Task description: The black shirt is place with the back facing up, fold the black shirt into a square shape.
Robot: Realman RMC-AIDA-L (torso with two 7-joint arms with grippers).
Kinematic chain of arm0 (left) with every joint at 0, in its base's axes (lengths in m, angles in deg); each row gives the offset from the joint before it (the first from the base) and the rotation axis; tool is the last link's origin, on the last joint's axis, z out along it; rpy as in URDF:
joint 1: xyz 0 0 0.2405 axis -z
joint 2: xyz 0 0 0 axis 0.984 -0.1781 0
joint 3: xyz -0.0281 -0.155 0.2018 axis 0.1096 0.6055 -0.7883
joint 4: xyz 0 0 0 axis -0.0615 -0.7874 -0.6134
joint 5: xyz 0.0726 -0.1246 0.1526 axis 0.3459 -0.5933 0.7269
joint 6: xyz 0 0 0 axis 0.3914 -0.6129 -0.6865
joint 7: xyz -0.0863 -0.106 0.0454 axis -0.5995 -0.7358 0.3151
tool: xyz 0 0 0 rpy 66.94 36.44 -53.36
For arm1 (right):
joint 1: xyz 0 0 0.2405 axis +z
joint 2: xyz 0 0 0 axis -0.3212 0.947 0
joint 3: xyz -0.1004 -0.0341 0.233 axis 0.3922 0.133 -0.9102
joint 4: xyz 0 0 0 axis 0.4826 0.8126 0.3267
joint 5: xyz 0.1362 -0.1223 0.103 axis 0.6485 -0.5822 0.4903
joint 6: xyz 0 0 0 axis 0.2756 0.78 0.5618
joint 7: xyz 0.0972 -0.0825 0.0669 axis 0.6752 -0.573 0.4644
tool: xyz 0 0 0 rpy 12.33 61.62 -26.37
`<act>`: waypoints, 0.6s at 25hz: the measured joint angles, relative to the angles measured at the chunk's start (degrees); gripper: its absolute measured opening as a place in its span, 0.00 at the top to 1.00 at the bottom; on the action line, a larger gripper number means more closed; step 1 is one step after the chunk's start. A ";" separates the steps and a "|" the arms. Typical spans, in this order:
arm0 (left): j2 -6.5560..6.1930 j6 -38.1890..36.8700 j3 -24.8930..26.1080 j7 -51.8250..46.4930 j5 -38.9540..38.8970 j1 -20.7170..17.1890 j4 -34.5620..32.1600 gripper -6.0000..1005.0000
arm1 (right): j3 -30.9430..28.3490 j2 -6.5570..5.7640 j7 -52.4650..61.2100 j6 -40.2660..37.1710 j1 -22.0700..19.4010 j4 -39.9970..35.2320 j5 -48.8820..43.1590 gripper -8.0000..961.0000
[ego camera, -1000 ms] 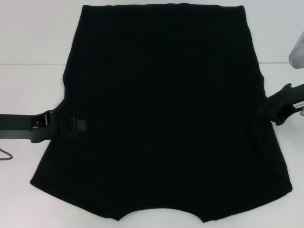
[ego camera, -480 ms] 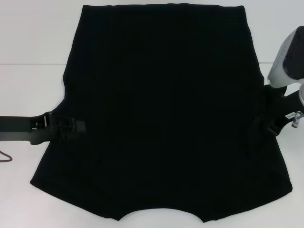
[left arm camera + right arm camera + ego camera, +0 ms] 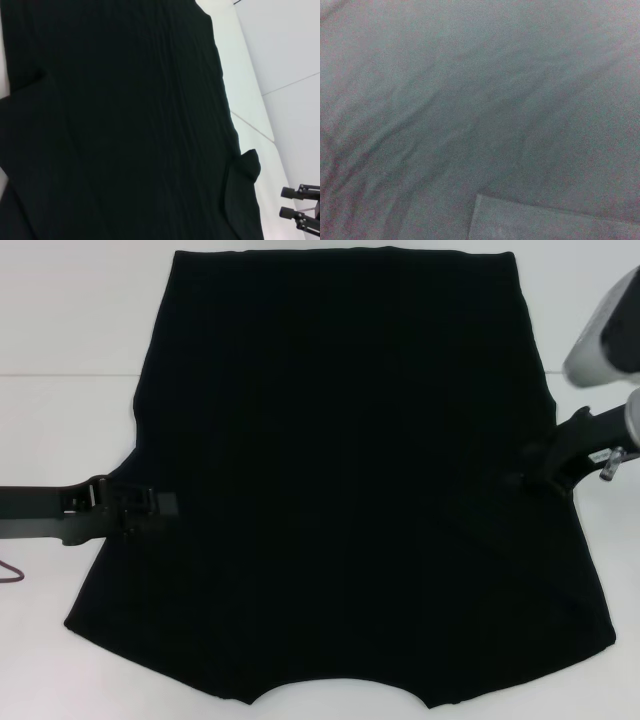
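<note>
**Both grippers at the shirt's side edges**

No containers are in view; only the shirt (image 3: 340,480) lies on the white table (image 3: 60,430).

The shirt is spread flat and fills most of the head view. Its straight edge runs along 12 o'clock, and a curved notch cuts into its edge at 6 o'clock. The fabric is plain black, with no lettering showing.

The left gripper (image 3: 150,505) comes in level from 9 o'clock on its dark arm. Its tip lies over the shirt's left edge, at a height above the cloth that cannot be told. Whether its jaws are parted or closed cannot be told, nor whether they pinch any fabric.

The right gripper (image 3: 545,468) reaches in from 3 o'clock, at the shirt's right edge, under its grey-white arm. Black fingers merge with black cloth there, so its jaw state cannot be told, nor whether it has hold of the cloth.

The left wrist view looks across the shirt (image 3: 120,125) to its far side, where a small flap of fabric is turned over at the edge. Two dark fingertips of the right gripper (image 3: 295,205) show beyond that flap, over the white table (image 3: 250,75).

The right wrist view is filled with softly wrinkled shirt (image 3: 470,100) fabric, with one folded layer edge showing.
</note>
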 joint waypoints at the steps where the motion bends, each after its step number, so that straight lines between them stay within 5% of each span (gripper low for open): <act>1: 0.01 -0.03 0.08 0.03 0.00 -0.02 0.00 0.66 | -1.67 -0.16 0.22 0.01 0.06 0.43 0.69 0.69; 6: 0.09 -0.31 0.09 0.07 -0.35 -0.18 0.00 0.66 | -14.56 -3.15 6.00 -0.09 0.85 6.11 5.66 0.47; 11: -0.15 -1.73 0.04 0.14 -0.11 -0.93 -0.52 0.66 | -26.53 -7.01 15.71 -2.17 -1.82 12.40 14.04 0.47; 14: -0.76 -4.46 0.26 0.14 0.79 -2.06 -3.00 0.66 | -28.99 -10.23 21.59 -7.46 -4.24 16.28 21.36 0.47; 15: -0.92 -4.95 0.40 0.11 1.01 -2.31 -3.61 0.66 | -28.99 -10.23 21.59 -7.46 -4.24 16.28 21.36 0.47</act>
